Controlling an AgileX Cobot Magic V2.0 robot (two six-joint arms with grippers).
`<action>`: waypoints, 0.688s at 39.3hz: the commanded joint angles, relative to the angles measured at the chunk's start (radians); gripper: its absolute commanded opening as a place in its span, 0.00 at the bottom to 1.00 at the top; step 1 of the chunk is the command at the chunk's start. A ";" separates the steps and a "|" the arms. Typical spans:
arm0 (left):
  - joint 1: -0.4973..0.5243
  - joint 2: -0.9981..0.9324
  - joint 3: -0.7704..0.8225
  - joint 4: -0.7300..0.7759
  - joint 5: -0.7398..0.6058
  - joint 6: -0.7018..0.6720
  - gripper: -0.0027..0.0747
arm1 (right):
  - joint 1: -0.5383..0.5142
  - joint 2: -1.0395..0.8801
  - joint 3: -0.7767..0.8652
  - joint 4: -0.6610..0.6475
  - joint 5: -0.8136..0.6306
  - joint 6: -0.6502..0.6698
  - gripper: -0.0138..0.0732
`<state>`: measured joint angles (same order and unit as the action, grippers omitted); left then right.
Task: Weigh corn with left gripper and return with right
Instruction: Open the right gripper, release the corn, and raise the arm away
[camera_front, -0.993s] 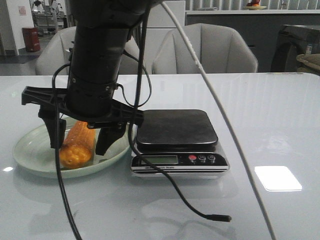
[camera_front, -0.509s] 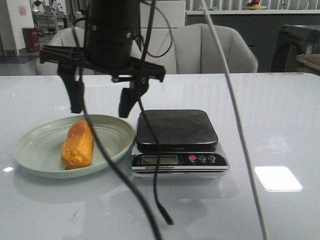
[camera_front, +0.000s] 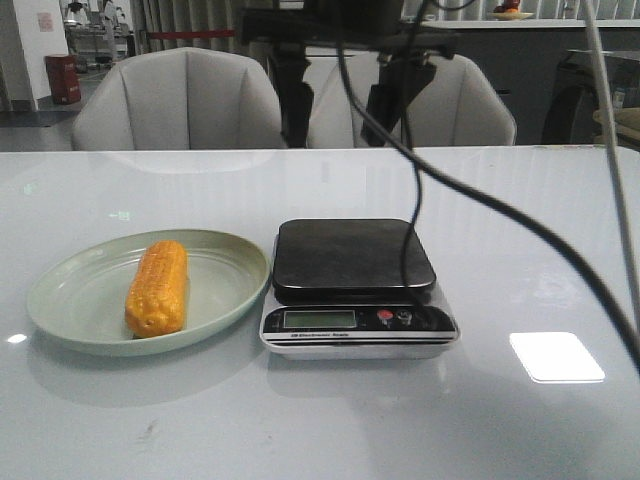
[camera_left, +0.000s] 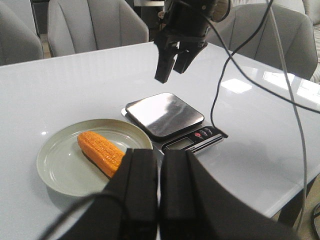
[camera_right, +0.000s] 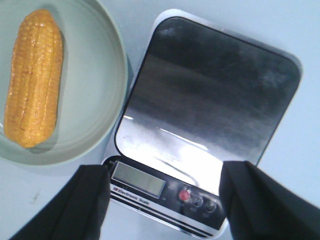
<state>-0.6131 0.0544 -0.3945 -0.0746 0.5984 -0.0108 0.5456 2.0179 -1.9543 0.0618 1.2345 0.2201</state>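
Stubby orange-yellow corn cob (camera_front: 157, 288) lies on pale green plate (camera_front: 60, 300), well below right gripper's (camera_front: 335, 98) spread, empty fingers. Left gripper's (camera_left: 159, 186) fingers pressed together. Risk: trailing black cable (camera_front: 480, 200) may snag black-topped digital scale (camera_front: 352, 258).

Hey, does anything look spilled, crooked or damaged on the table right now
Nothing stands out. The corn lies whole on the green plate, and the scale sits flat beside it with nothing on its platform. No spills show.

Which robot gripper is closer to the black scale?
The right gripper, I think: it hangs open in the air above the scale. The left gripper is shut and pulled back toward the robot, nearer the plate with the corn.
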 joint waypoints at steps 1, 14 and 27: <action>0.002 0.014 -0.024 -0.005 -0.079 -0.001 0.19 | -0.022 -0.127 0.011 -0.003 0.083 -0.082 0.80; 0.002 0.014 -0.024 -0.005 -0.079 -0.001 0.19 | -0.041 -0.439 0.369 -0.003 -0.179 -0.197 0.80; 0.002 0.014 -0.024 -0.005 -0.079 -0.001 0.19 | -0.041 -0.869 0.859 -0.003 -0.583 -0.200 0.80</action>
<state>-0.6131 0.0544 -0.3945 -0.0746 0.5984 -0.0108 0.5100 1.2680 -1.1638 0.0618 0.7920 0.0368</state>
